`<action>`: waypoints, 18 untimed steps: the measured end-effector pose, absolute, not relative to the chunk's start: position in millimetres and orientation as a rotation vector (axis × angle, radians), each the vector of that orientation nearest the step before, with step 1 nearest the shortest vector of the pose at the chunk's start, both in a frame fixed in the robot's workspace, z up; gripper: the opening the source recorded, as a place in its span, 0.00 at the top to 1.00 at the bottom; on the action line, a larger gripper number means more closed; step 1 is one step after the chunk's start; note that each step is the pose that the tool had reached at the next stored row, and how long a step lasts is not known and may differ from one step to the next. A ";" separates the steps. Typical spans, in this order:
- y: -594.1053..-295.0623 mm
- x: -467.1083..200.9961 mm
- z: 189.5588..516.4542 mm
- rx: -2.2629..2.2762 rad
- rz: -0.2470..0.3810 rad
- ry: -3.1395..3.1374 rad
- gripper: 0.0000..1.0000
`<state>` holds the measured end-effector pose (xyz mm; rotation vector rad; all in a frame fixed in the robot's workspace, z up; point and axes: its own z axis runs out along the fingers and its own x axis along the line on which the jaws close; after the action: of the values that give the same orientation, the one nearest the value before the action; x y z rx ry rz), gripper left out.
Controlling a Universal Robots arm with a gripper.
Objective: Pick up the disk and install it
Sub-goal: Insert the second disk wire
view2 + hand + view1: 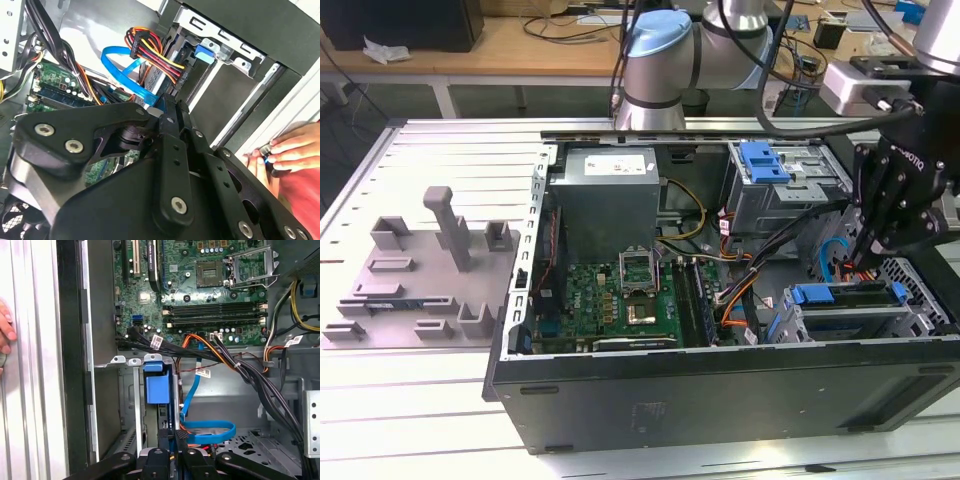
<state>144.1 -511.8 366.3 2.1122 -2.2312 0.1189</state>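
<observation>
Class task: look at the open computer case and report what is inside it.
Inside the computer case: green motherboard, grey power supply, cables, blue-tabbed drive bays. The gripper is at one end of a bay.

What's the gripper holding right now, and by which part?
It cannot be told: the gripper sits at one end of the disk in its bay.

Open computer case seen from above: green motherboard [200,285] with memory slots; blue carrier frame [156,385] upright in drive bay; blue cable [212,432] looped beside it; gripper [175,440] fingertips closed on something thin at frame's end; person's hand [5,335] on slatted table [30,390].
</observation>
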 end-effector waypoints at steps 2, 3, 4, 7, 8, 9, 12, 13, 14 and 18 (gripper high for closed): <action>-515.3 144.1 365.7 2.121 0.100 -2.240 0.84; -516.1 144.1 365.5 2.123 0.095 -2.243 0.84; -517.0 144.1 365.3 2.126 0.089 -2.246 0.84; -520.5 144.1 365.1 2.134 0.071 -2.254 0.84; -521.8 144.1 365.1 2.137 0.065 -2.257 0.84; -522.9 144.1 365.1 2.139 0.060 -2.259 0.84; -526.2 144.1 365.0 2.145 0.047 -2.264 0.84; -527.1 144.1 364.9 2.147 0.043 -2.266 0.84; -528.3 144.1 364.9 2.149 0.039 -2.268 0.84; -531.2 144.1 364.7 2.155 0.027 -2.272 0.84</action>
<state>144.1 -531.2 364.7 2.1547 -2.2725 0.0272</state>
